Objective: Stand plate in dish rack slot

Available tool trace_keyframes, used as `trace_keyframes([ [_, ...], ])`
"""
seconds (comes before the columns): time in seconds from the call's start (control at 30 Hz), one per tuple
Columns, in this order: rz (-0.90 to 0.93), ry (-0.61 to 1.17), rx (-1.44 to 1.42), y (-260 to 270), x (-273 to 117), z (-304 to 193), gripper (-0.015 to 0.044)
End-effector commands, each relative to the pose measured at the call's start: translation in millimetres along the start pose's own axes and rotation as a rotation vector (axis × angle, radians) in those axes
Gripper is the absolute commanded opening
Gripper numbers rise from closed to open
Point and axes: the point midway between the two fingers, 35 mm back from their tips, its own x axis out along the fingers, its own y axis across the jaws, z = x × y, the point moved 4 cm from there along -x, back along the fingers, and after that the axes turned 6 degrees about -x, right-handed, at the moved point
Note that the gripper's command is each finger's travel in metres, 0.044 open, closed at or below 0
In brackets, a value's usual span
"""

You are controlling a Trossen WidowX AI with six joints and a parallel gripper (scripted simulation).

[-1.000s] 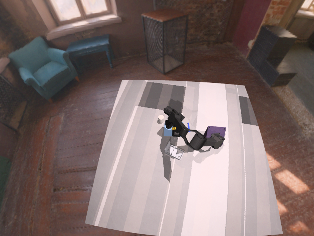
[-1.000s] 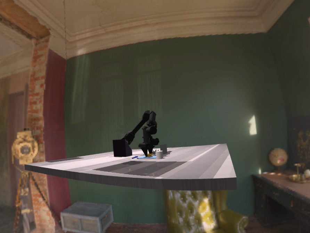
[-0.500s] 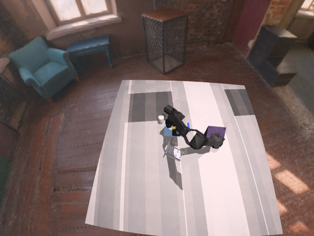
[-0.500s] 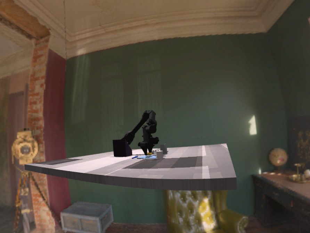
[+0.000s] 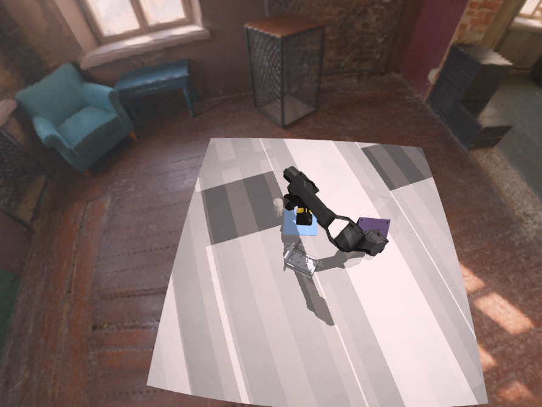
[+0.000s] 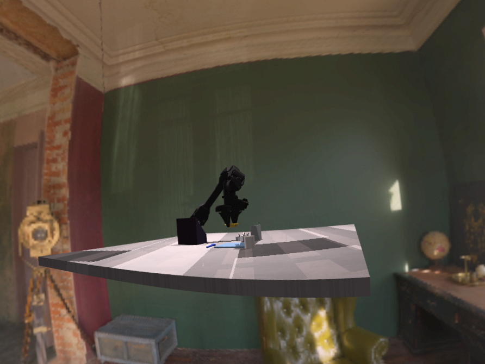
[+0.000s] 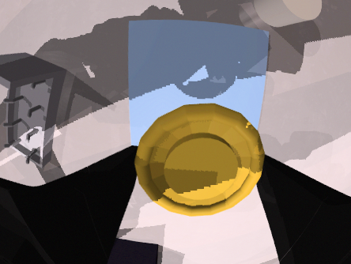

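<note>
The yellow round plate [image 5: 304, 210] [image 6: 231, 224] [image 7: 201, 158] is up in the air, lying flat and face up between the fingers. My gripper [image 6: 231, 224] [image 7: 199, 158] points down and is shut on the plate, with one finger at each side of its rim. The plate hangs above the light blue mat [image 5: 290, 228] [image 6: 228, 245] [image 7: 158, 47]. The grey dish rack [image 5: 302, 259] [image 6: 255, 231] [image 7: 54, 107] stands beside the mat, with several short prongs and a raised panel at one end. In the wrist view it is at the left, well apart from the plate.
A pale cylinder [image 5: 277, 205] [image 6: 249, 241] [image 7: 288, 9] stands close to a corner of the mat. A small blue object [image 6: 210, 245] lies near the mat in the exterior view. The dark purple arm base [image 5: 373, 225] [image 6: 188, 231] [image 7: 136, 250] stands on the other side.
</note>
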Motion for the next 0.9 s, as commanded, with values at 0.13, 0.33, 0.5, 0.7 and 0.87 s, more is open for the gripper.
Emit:
trace_keyframes([
  [0.13, -0.001, -0.003, -0.015, -1, -41, 1, 0.0000],
  [0.33, 0.005, -0.002, -0.018, -1, -60, 1, 0.0000],
  [0.5, 0.003, -0.003, 0.034, 6, -62, 1, 0.0000],
  [0.7, -0.002, -0.008, 0.244, 34, -68, 0, 0.0000],
  [0.87, -0.005, -0.014, 0.418, 57, -71, -2, 0.0000],
])
